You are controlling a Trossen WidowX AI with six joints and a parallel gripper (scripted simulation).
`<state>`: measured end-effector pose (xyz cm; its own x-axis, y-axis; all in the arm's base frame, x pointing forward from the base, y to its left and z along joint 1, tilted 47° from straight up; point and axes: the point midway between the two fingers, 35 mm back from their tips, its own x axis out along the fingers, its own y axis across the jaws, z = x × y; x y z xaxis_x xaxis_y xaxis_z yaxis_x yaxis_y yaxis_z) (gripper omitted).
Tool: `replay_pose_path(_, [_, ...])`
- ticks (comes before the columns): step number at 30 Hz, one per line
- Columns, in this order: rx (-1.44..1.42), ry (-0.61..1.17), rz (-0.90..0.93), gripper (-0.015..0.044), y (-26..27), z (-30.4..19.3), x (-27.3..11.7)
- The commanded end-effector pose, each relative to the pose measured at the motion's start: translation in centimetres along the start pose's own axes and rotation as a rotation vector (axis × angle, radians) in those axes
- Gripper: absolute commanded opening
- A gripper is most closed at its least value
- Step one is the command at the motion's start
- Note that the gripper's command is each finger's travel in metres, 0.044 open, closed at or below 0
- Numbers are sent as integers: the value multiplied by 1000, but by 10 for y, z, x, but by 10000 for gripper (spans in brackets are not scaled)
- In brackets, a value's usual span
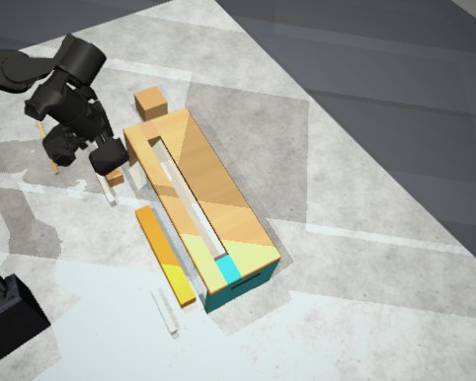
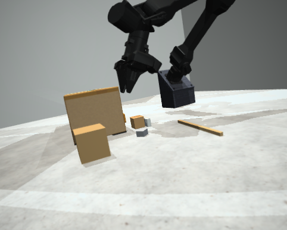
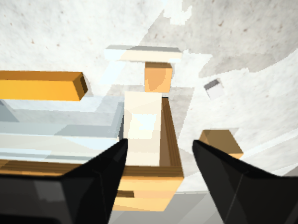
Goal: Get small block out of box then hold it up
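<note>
A small orange block (image 1: 115, 178) (image 2: 137, 122) (image 3: 158, 79) sits on the table just outside the box's open end, beside a thin white strip (image 1: 106, 190) (image 3: 145, 54). The wooden box (image 1: 221, 183) (image 2: 94, 113) (image 3: 150, 184) stands upright, with a long slot in its top and a teal far end. A pale ramp (image 1: 138, 177) (image 3: 142, 102) shows at its open end. My gripper (image 2: 125, 92) (image 3: 160, 143) is partly open, with nothing between the fingers. It hangs above the table near that open end, higher than the block. Its fingertips are hidden in the top view.
A larger tan block (image 1: 151, 103) (image 2: 93, 143) (image 3: 220, 142) stands by the box's near end. An orange bar (image 1: 162, 252) (image 3: 40, 86) lies along the clear front. A small grey piece (image 2: 142, 133) (image 3: 214, 88) and a thin stick (image 1: 48, 148) (image 2: 200, 128) lie nearby.
</note>
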<state>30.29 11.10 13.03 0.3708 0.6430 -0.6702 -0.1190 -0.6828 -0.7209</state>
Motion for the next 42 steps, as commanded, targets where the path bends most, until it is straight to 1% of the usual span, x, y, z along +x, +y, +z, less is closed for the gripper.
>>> replay_pose_path(1, [8, 2, -1, 285, 2, 20, 34])
replay_pose_path(8, [8, 2, -1, 285, 2, 20, 35])
replay_pose_path(42, [9, 2, -3, 285, -2, 46, 84])
